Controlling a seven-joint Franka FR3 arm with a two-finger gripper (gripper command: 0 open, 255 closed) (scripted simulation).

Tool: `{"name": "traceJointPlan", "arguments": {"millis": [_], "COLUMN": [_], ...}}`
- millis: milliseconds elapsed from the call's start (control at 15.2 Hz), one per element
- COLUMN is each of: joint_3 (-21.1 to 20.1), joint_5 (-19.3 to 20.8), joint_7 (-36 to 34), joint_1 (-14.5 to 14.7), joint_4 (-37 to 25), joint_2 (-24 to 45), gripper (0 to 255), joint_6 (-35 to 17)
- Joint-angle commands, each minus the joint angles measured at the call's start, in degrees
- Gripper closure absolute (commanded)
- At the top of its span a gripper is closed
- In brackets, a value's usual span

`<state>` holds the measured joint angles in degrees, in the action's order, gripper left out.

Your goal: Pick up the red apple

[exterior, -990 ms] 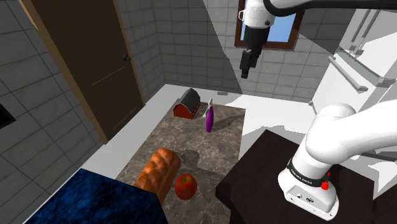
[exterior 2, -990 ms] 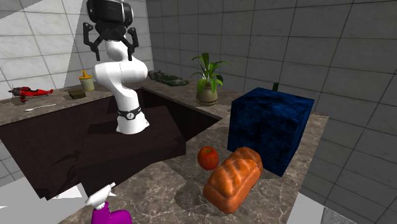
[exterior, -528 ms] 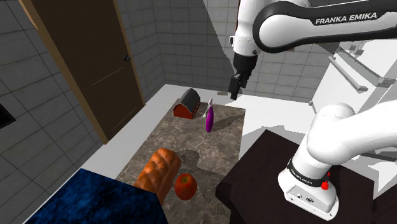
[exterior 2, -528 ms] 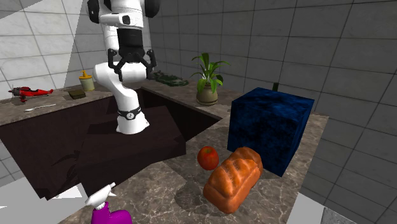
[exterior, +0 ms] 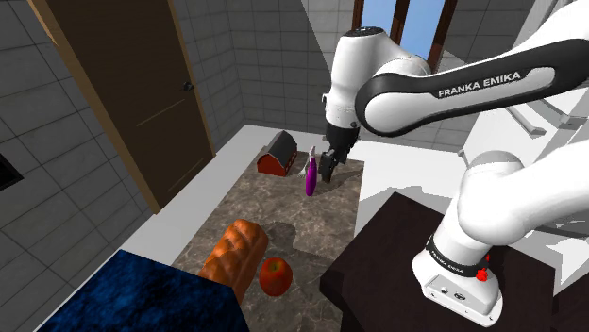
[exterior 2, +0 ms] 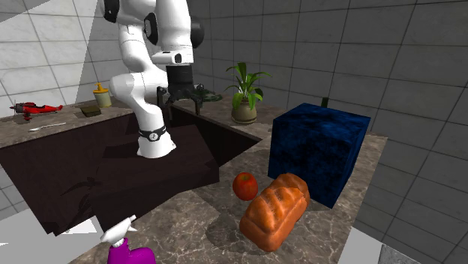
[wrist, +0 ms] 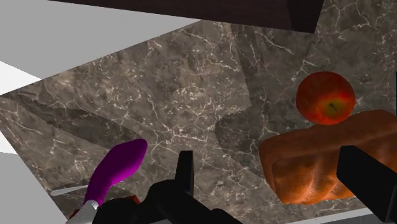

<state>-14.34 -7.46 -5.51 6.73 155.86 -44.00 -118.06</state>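
Within the last second the all-black two-finger gripper (exterior 2: 180, 103) has dropped from high by the window to lower down, still well above the brown veined marble counter (exterior: 326, 222). Its jaws are spread wide with nothing between them, so we judge the approach under way and the grasp not begun. Nearest the fingers stands the slim purple bottle with a white cap (exterior: 311, 177), at about nine o'clock of the gripper in the shoulder view. Farther along the counter lies the orange-brown bread loaf (exterior: 236, 257), and just beside it, at its four o'clock, rests the round red apple (exterior: 275, 275); we cannot tell whether they touch. It is well apart from the gripper, at about seven o'clock. The wrist view shows its skin glossy red, with a yellow-orange blush around the stem dimple.
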Motion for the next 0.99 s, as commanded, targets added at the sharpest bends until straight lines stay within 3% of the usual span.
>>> {"name": "traceJointPlan", "arguments": {"millis": [0,594,792,924], "joint_3": [-2.4,-13.4,-18.0,-21.6], "joint_5": [-1.6,-4.3,-1.7,2.6], "joint_7": [-2.3,-12.7,-18.0,-23.2], "joint_1": [0.9,1.6,-0.4,-3.0], "joint_4": [1.3,2.7,1.4,0.1], "joint_2": [2.9,20.1,27.6,33.0], "gripper": [0,0,0,0], "joint_6": [-4.8,-26.0,-33.0,-37.4]}}
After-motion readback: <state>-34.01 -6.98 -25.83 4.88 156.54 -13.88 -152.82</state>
